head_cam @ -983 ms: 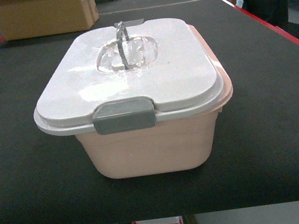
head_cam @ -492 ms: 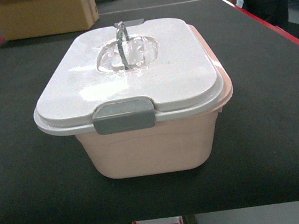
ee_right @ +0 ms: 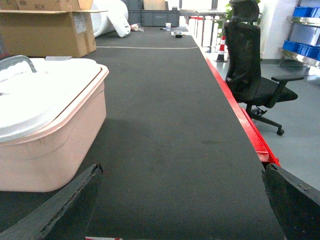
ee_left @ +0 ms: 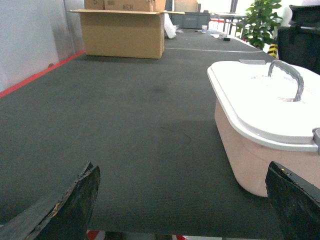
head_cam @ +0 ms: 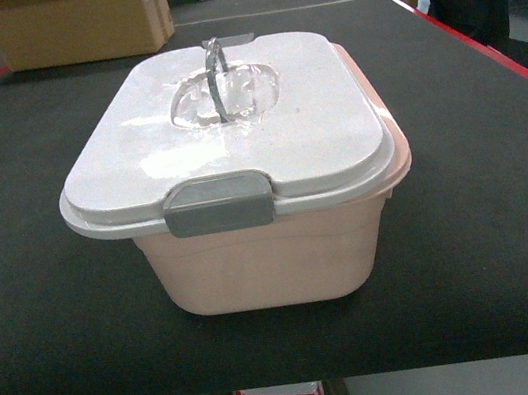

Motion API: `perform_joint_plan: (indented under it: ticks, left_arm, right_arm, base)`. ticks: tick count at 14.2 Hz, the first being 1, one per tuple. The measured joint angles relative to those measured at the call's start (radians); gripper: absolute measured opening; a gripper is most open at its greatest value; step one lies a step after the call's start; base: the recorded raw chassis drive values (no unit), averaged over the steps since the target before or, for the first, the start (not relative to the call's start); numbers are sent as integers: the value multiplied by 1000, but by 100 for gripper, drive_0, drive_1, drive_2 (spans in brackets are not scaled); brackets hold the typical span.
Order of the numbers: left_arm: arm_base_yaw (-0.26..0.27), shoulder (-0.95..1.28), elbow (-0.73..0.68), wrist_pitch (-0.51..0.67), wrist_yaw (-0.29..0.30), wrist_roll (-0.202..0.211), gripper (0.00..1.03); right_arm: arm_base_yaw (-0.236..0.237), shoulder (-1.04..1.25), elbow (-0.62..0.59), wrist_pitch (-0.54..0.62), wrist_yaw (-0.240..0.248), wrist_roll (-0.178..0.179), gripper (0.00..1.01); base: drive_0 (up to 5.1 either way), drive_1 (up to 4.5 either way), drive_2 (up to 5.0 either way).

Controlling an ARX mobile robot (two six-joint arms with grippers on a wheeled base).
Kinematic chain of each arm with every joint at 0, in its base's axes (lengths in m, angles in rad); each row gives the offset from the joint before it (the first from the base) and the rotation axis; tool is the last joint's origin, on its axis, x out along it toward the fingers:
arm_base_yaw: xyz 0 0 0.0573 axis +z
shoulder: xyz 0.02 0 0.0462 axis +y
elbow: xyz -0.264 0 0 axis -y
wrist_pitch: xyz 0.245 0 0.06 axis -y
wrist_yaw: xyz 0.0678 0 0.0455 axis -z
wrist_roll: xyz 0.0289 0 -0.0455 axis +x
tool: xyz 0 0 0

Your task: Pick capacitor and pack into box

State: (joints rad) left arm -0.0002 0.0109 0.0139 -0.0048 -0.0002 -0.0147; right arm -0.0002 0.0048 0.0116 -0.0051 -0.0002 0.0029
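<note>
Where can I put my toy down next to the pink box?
Bare black table lies left of the box, back to the cardboard carton. Right of it, bare mat runs to the red edge. Nowhere looks crowded.

Counts: 1 box [head_cam: 253, 250], sitting on 1 counter [head_cam: 47, 295]. On the box: 1 white lid [head_cam: 223, 133], 2 grey latches [head_cam: 218, 204], 1 clear handle [head_cam: 217, 79]. End effectors: 2, the left end effector [ee_left: 182, 200] and the right end effector [ee_right: 180, 200], 2 dark fingers showing on each, spread wide. The box is right of the left end effector and left of the right one. Ahead of the left end effector, well apart: 1 cardboard carton [ee_left: 122, 32], 1 potted plant [ee_left: 260, 22]. Right of the right end effector: 1 black office chair [ee_right: 252, 65]. Capacitors visible: 0.
</note>
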Motion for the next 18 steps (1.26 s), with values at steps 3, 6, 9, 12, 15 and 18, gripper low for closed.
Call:
perform_joint_plan:
  ticks: [3, 6, 9, 12, 15, 18]
  left_arm:
    - [0, 0, 0, 0, 0, 0, 98]
    - [0, 0, 0, 0, 0, 0, 98]
    - [0, 0, 0, 0, 0, 0, 98]
    - [0, 0, 0, 0, 0, 0, 98]
    - [0, 0, 0, 0, 0, 0, 98]
    - [0, 0, 0, 0, 0, 0, 98]
  right_arm:
    - [0, 0, 0, 0, 0, 0, 98]
    - [0, 0, 0, 0, 0, 0, 98]
    - [0, 0, 0, 0, 0, 0, 98]
    - [0, 0, 0, 0, 0, 0, 98]
    - [0, 0, 0, 0, 0, 0, 98]
    - [0, 0, 0, 0, 0, 0, 98]
  base:
    - [0, 0, 0]
    - [0, 0, 0]
    - [0, 0, 0]
    - [0, 0, 0]
    - [0, 0, 0]
    - [0, 0, 0]
